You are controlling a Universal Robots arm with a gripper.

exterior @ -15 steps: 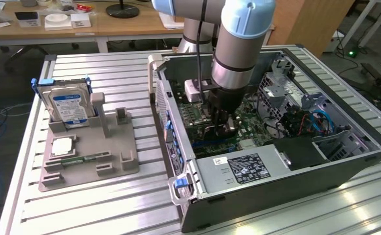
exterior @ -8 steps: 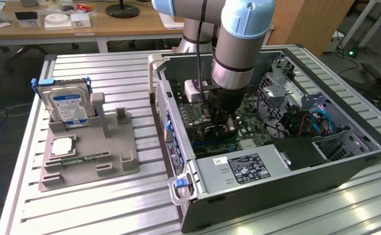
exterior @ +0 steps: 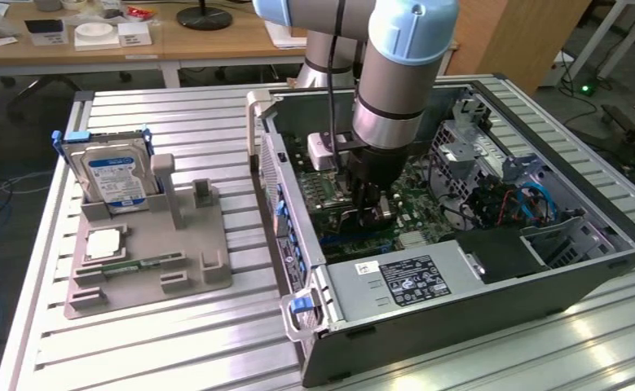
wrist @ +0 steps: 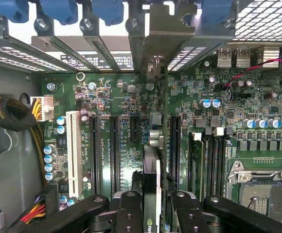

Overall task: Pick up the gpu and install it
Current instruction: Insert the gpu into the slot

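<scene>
The gpu point(wrist: 151, 167) is seen edge-on in the wrist view, a thin dark card standing upright over the green motherboard point(wrist: 112, 97). My gripper point(wrist: 153, 206) is shut on it, one black finger on each side. The card's metal bracket point(wrist: 154, 43) lies against the case's rear slot openings. The card runs along the line of the long black expansion slots point(wrist: 114, 150); whether it sits fully in a slot I cannot tell. In the exterior view my gripper point(exterior: 369, 210) reaches down inside the open computer case point(exterior: 459, 285), low over the board.
A grey fixture point(exterior: 154, 261) on the exterior view's left holds a blue-labelled hard drive point(exterior: 111, 175), a processor chip point(exterior: 102, 243) and a green memory stick point(exterior: 138, 265). Inside the case are a power supply point(exterior: 404, 281), cable bundles point(wrist: 9, 114), memory modules point(wrist: 206, 160) and a processor socket point(wrist: 262, 187).
</scene>
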